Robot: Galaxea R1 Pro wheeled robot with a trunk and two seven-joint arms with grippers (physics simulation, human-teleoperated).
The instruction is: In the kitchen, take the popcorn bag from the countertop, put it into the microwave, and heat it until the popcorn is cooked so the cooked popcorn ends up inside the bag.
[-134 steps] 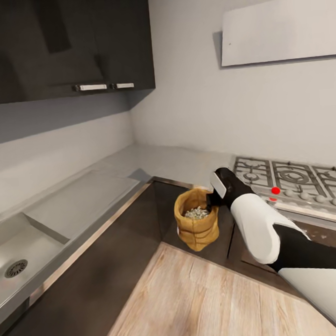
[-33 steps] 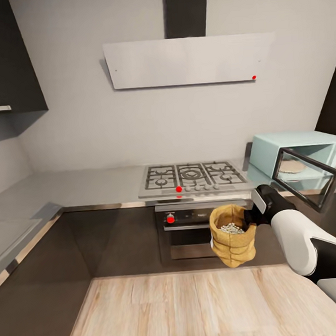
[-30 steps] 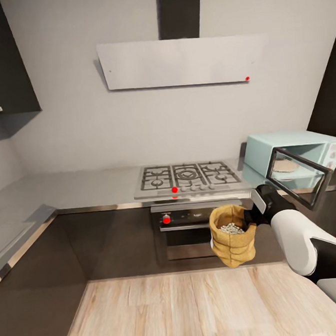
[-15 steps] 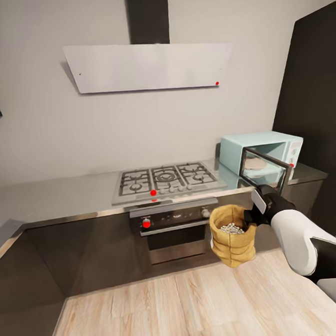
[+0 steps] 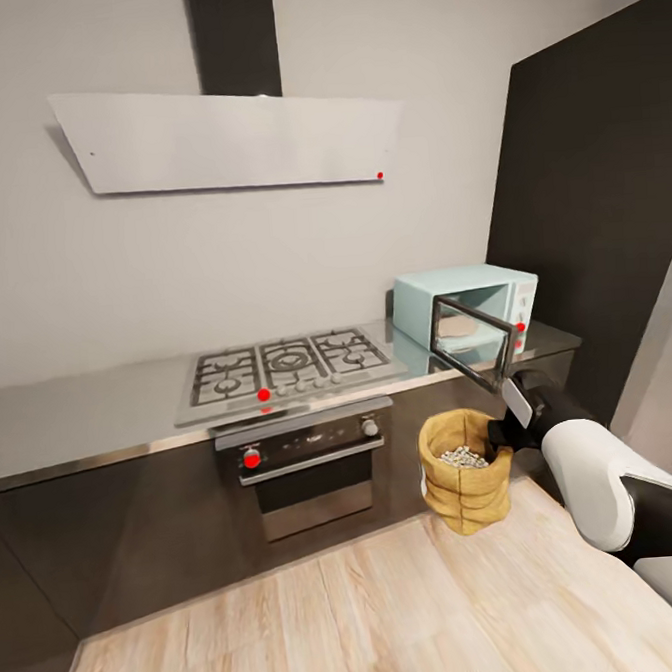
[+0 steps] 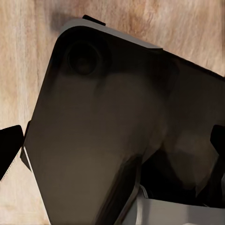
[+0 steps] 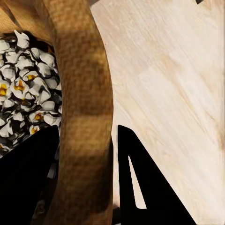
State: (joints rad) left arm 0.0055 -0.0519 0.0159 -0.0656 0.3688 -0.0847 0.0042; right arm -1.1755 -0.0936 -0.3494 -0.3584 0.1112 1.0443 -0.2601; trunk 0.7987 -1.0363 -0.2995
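Tan-brown coarse-cloth popcorn bag (image 5: 466, 472) was held clamped at its rolled rim by the right pincer (image 5: 500, 435), kept upright for the open mint-blue microwave (image 5: 467, 315) at twelve o'clock.

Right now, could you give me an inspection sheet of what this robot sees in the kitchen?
Surface: countertop, grey steel, carries a gas hob.
Job's things: popcorn bag held above the wood floor, popcorn inside; microwave on the countertop, door open.
Clutter: nothing seen.
Grippers: right gripper pinches the bag's rim; left gripper: jaw state unclear.
Cables: nothing seen.
Surroundings: oven, hood, dark tall cabinet.
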